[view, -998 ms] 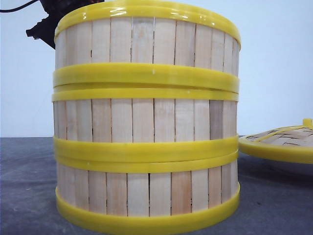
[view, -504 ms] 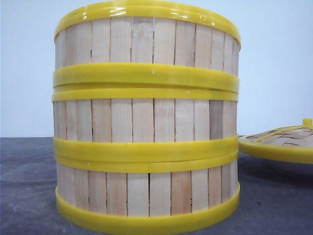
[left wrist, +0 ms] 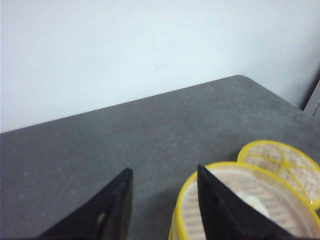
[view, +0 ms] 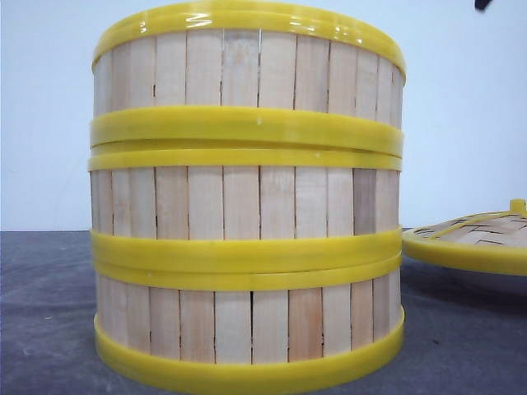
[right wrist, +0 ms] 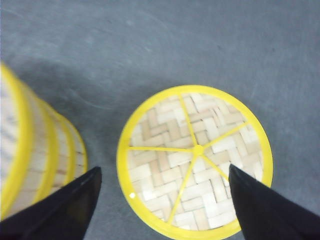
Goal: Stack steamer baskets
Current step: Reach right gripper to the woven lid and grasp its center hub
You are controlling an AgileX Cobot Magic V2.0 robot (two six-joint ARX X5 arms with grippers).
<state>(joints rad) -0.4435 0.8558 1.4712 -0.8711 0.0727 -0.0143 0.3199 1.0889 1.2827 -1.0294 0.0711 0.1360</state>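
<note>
Three steamer baskets stand stacked in one column that fills the front view: the top basket (view: 247,70), the middle basket (view: 247,202) and the bottom basket (view: 247,325). In the left wrist view the stack's open top (left wrist: 235,185) lies below one finger, and something pale shows inside it. My left gripper (left wrist: 164,169) is open and empty, above the table beside the stack. My right gripper (right wrist: 164,171) is open wide and empty, hovering above the woven lid (right wrist: 195,160), with the stack's wall (right wrist: 30,160) to one side.
The flat woven-top lid (view: 473,243) lies just right of the stack on the grey table (view: 41,313). A dark bit of an arm (view: 484,4) shows at the upper right corner of the front view. The table's far edge and rounded corner (left wrist: 240,77) meet a white wall.
The dark arm seen behind the stack's upper left a second ago has left the front view. A dark arm tip has appeared at the upper right corner. The stack and lid have not moved.
</note>
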